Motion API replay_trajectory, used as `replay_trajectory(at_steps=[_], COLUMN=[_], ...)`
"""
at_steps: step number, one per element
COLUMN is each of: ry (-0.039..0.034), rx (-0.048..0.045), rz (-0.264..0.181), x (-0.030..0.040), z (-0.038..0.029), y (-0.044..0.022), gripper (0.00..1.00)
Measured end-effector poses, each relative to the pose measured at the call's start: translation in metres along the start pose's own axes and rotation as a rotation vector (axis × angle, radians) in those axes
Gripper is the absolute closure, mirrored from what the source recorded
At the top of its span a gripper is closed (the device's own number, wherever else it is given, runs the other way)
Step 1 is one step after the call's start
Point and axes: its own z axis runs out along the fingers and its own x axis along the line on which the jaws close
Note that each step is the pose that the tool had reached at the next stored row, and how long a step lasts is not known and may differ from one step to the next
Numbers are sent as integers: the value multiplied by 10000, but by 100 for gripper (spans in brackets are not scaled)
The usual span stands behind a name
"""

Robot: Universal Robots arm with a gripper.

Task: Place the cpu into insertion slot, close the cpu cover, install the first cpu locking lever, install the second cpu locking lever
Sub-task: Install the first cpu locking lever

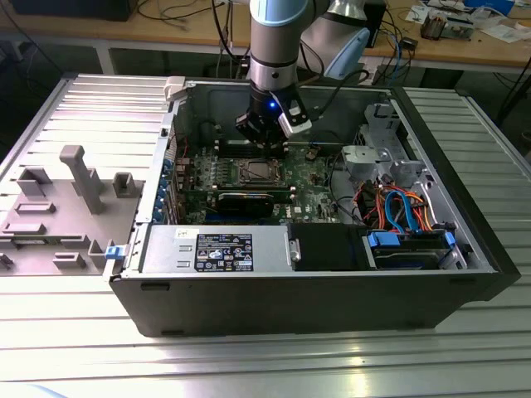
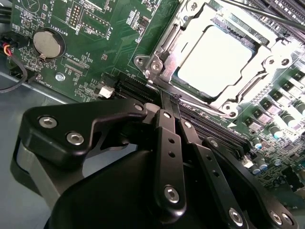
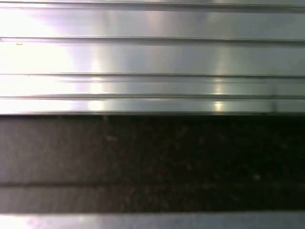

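We saw a square cpu (image 2: 215, 56) with a smooth, shiny silver metal top, framed by the bright metal cpu cover (image 2: 164, 52). The matt black metal gripper (image 2: 172, 107) looked smooth. The ribbed aluminium table (image 1: 75, 99) gleamed.

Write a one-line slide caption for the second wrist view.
Closed gripper poised at the edge of the insertion slot, where the cpu sits under the closed cpu cover.
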Motion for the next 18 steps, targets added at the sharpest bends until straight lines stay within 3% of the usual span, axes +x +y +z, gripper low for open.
replay_trajectory(at_steps=[5, 11, 18], ry=[1, -1, 0], rx=[87, 86, 140], rz=[-1, 0, -1], x=[0, -3, -9], z=[23, 1, 25], y=[-2, 0, -6], gripper=[89, 89, 89])
